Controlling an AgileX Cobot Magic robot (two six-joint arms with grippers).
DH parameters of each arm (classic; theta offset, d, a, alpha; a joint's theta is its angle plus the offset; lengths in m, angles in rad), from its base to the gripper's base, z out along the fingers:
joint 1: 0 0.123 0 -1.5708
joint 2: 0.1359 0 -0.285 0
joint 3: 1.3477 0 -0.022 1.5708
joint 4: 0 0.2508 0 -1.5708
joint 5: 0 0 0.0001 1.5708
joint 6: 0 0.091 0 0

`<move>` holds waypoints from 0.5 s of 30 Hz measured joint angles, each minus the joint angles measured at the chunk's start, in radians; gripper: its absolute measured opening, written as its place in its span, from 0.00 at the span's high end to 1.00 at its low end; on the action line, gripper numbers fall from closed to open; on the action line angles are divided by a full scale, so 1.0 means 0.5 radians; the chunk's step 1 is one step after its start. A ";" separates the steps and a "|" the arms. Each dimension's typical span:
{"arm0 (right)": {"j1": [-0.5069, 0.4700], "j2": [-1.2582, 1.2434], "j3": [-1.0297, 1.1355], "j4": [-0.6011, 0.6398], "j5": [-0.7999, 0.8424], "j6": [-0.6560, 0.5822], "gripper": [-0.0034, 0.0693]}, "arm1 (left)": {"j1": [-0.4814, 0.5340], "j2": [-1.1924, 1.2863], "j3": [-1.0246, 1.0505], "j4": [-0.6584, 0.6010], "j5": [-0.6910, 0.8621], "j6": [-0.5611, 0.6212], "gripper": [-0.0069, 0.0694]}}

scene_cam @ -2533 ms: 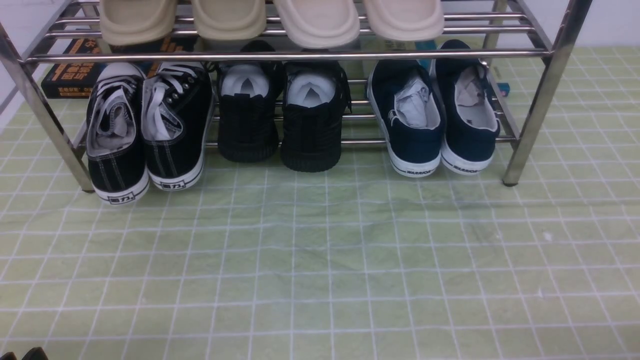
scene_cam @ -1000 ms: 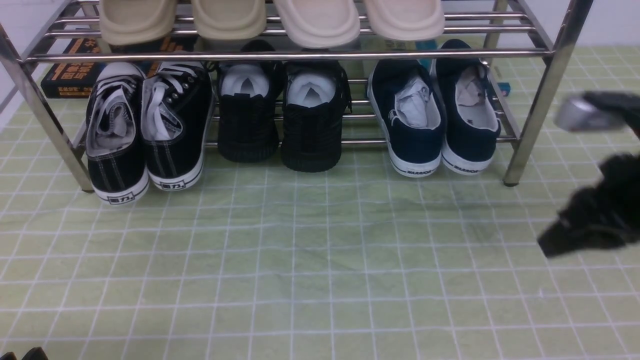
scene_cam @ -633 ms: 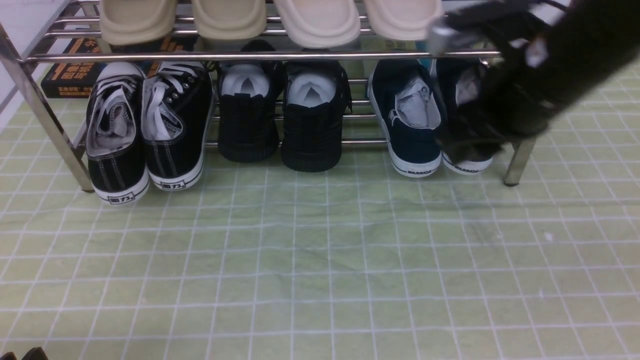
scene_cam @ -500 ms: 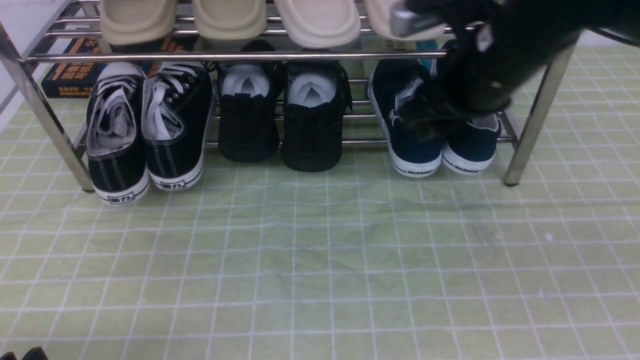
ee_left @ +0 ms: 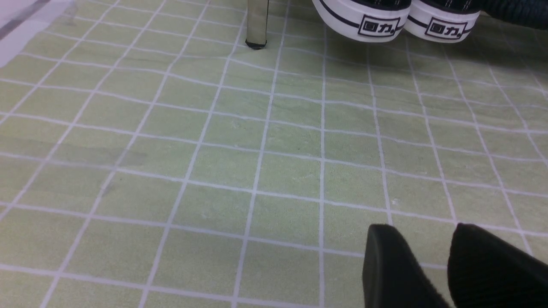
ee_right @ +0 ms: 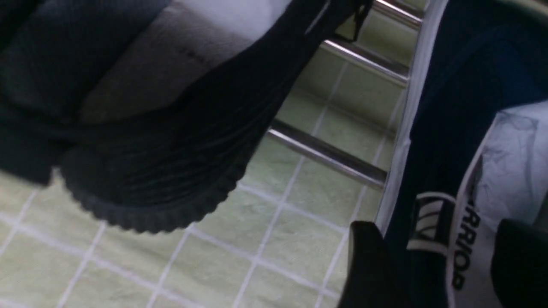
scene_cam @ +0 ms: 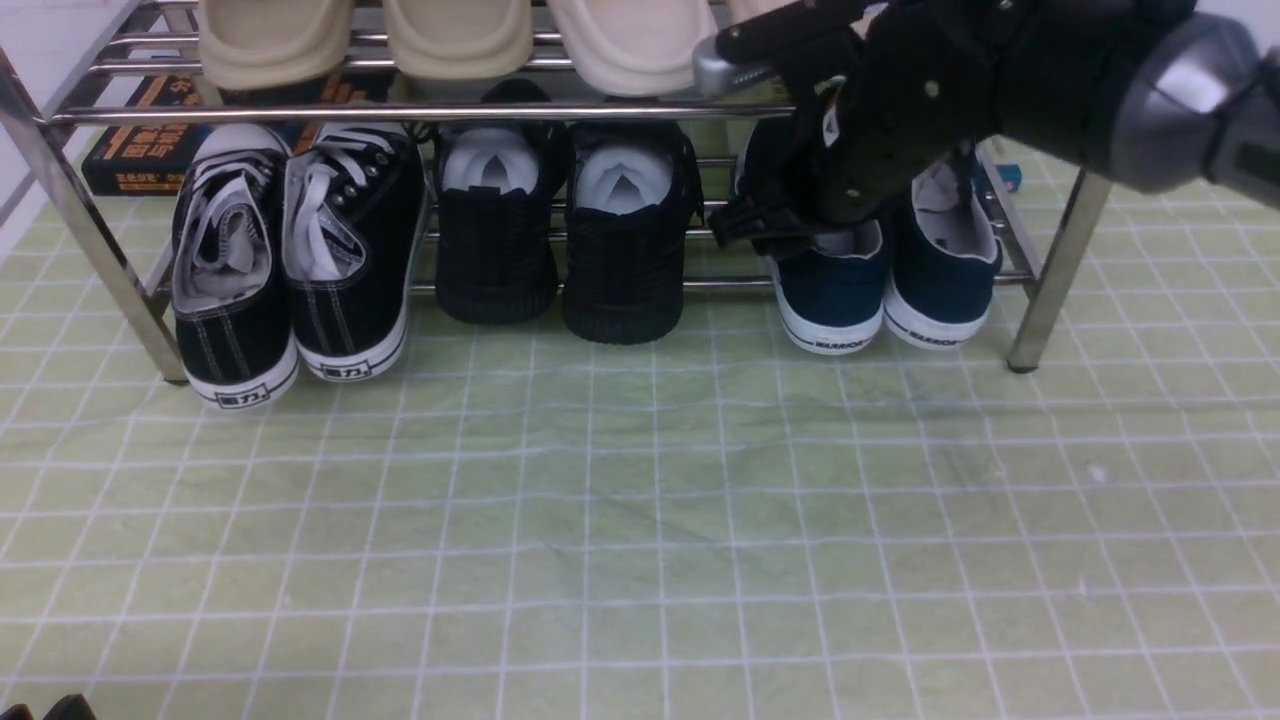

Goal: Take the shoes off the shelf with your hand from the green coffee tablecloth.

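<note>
The shoes are a navy pair on the lower right of the chrome shelf: left one, right one. My right gripper reaches in from the upper right, over the left navy shoe. In the right wrist view the right gripper is open and straddles that shoe's side wall, one finger outside, the other over the white WARRIOR insole. My left gripper hovers low over the green tablecloth, open with nothing between its fingers.
All-black textured shoes stand just left of the navy pair, close to the right gripper. Black lace-up sneakers are at the far left. Beige slippers fill the upper tier. A shelf leg stands at the right.
The right arm swept in from the right edge, rose and moved left to the left navy shoe, and its jaws opened. The shoes have not moved.
</note>
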 joint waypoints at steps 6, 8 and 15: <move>0.000 0.073 -0.001 -0.182 -0.031 0.251 0.43 | 0.000 0.000 0.000 0.000 0.000 0.000 0.59; 0.000 0.100 -0.001 -0.203 -0.035 0.297 0.46 | 0.000 0.000 0.000 0.000 0.000 0.000 0.59; 0.002 0.133 -0.001 -0.179 -0.038 0.406 0.83 | 0.000 0.000 0.000 0.000 0.000 0.000 0.59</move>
